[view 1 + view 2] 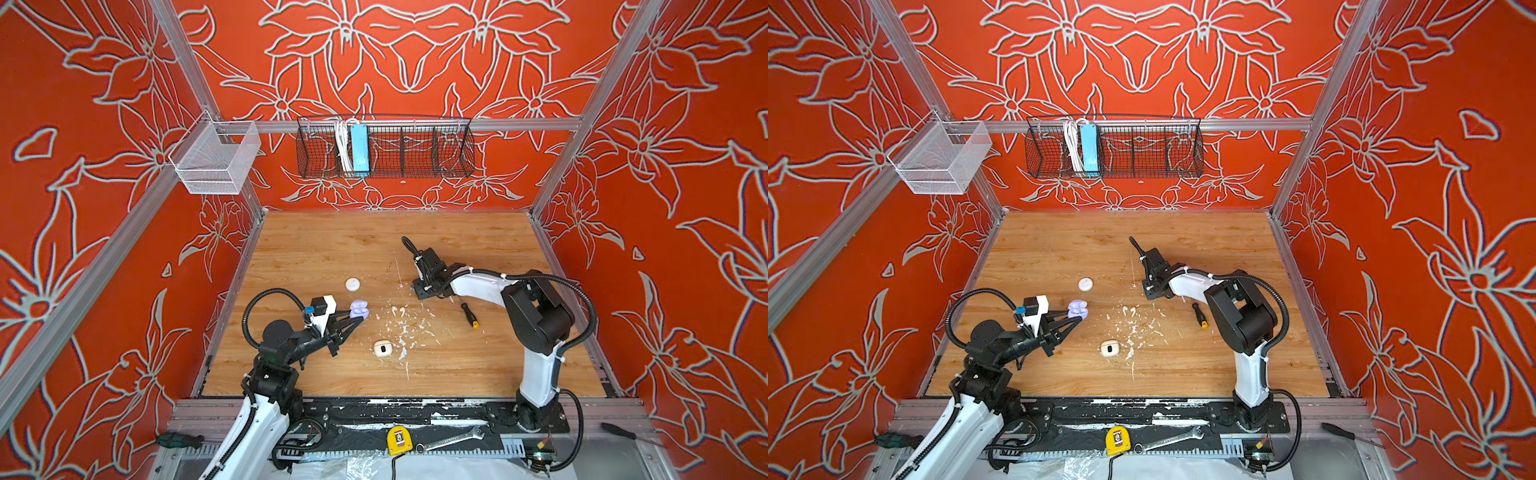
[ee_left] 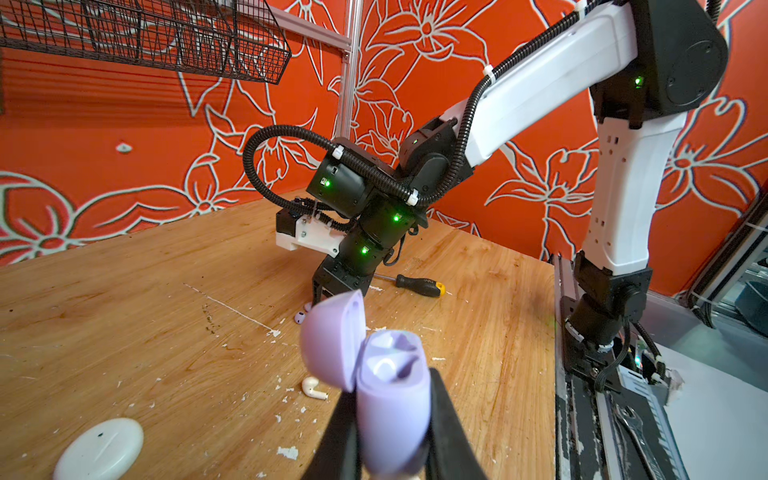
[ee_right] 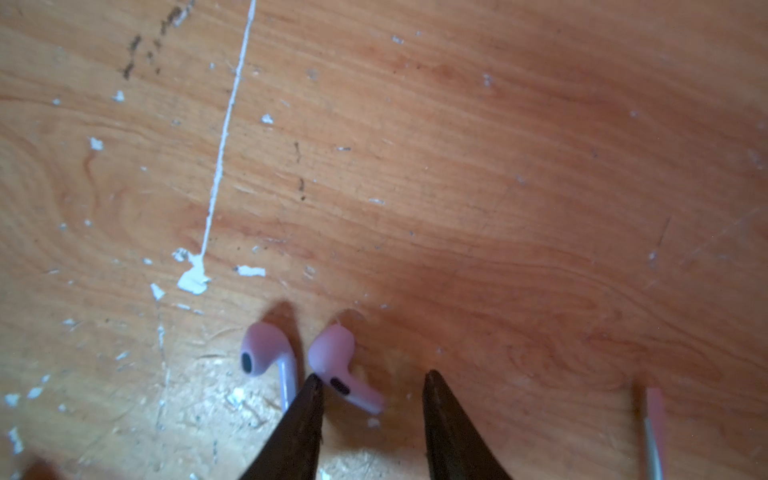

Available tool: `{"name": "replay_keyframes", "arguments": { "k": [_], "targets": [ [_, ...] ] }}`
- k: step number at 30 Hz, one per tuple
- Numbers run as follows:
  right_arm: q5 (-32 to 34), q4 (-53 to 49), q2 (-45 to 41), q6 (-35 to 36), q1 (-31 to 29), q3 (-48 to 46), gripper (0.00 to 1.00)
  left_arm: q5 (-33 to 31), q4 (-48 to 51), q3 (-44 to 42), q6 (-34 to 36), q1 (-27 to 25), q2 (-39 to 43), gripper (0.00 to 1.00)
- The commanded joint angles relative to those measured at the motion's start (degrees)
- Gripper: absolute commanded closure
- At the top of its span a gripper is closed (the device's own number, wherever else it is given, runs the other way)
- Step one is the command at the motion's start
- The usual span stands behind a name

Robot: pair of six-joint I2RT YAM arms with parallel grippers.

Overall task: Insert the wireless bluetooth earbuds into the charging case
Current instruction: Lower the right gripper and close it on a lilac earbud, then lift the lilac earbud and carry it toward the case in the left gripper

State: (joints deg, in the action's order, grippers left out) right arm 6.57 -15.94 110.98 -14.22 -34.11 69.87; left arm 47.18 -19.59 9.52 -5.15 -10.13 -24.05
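Lavender earbuds (image 3: 332, 357) at tips of part-open right claw (image 3: 372, 374), left claw (image 2: 392, 415) clamping case (image 2: 332, 345)

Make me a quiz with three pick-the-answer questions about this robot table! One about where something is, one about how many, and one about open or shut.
1. Where are the lavender earbuds?
A) on the floor
B) on the table, at the tips of the right gripper
C) in a drawer

2. How many lavender earbuds are there?
A) two
B) four
C) six

3. The left gripper holds the lavender case. Its lid is:
A) shut
B) missing
C) open

Answers:
1 B: both lie on the wood, right by the open jaws.
2 A: the right wrist view shows just a pair.
3 C: the lid stands tipped back, so the inside shows.
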Motion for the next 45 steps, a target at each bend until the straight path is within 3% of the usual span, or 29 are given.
{"name": "replay_keyframes", "arguments": {
  "k": [1,24,45],
  "targets": [
    [3.5,-2.3,1.9,-0.5,-0.4,2.4,0.58,0.0,-0.2,-0.6,0.6,-0.2,1.1,1.00],
    [1.1,-1.7,5.2,-3.2,-0.4,3.9,0.60,-0.4,1.4,-0.8,0.6,-0.2,2.9,1.00],
    [-0.3,1.3,4.1,-4.3,-0.4,1.0,0.74,-0.1,1.8,-0.5,0.9,-0.2,4.3,1.00]
  ]
}}
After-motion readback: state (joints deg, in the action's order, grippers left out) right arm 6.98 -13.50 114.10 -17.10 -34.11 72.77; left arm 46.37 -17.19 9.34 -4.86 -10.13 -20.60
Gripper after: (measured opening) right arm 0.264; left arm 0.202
